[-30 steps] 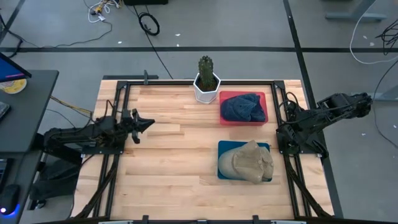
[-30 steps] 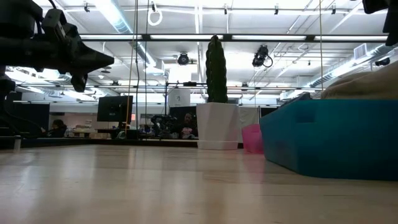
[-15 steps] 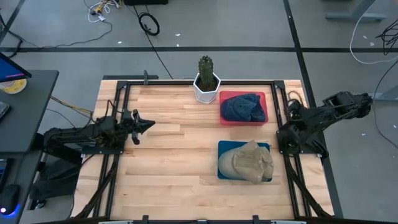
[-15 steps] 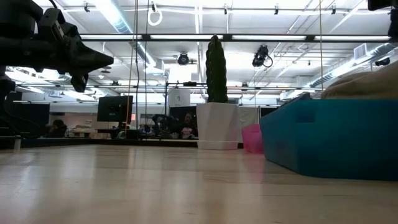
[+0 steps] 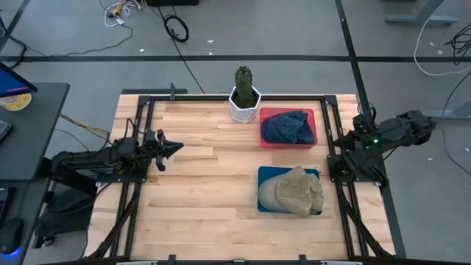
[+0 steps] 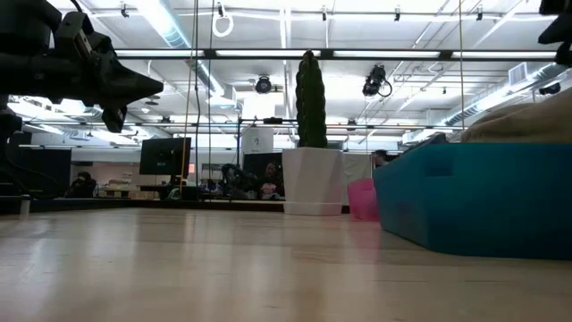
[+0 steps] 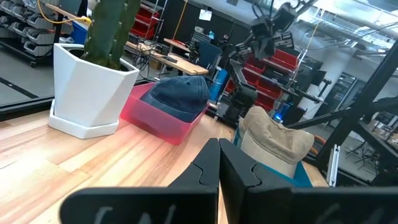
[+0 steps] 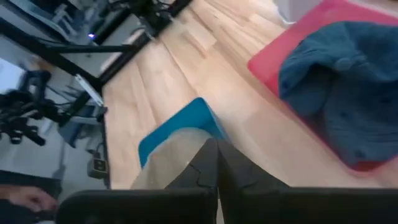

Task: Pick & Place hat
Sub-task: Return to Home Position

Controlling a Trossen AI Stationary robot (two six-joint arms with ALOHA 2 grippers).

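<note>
A beige hat [image 5: 297, 190] lies in a blue tray [image 5: 263, 177] on the table's right half. It also shows in the left wrist view [image 7: 273, 135] and the right wrist view [image 8: 173, 157]. A denim-blue hat [image 5: 288, 126] fills a red tray [image 5: 310, 114] just beyond it. My left gripper [image 5: 174, 147] is shut and hovers over the table's left part, pointing right, far from both hats. My right gripper [image 5: 357, 126] is shut at the table's right edge, above and to the right of the trays, and holds nothing.
A cactus in a white pot [image 5: 244, 97] stands at the far edge, left of the red tray. Black frame rails [image 5: 140, 132] run along both sides of the table. Bare wood [image 5: 213, 184] lies between the left gripper and the trays.
My right arm has stayed near the table's right edge, its gripper rising a little and turning. The left arm and both hats have kept still.
</note>
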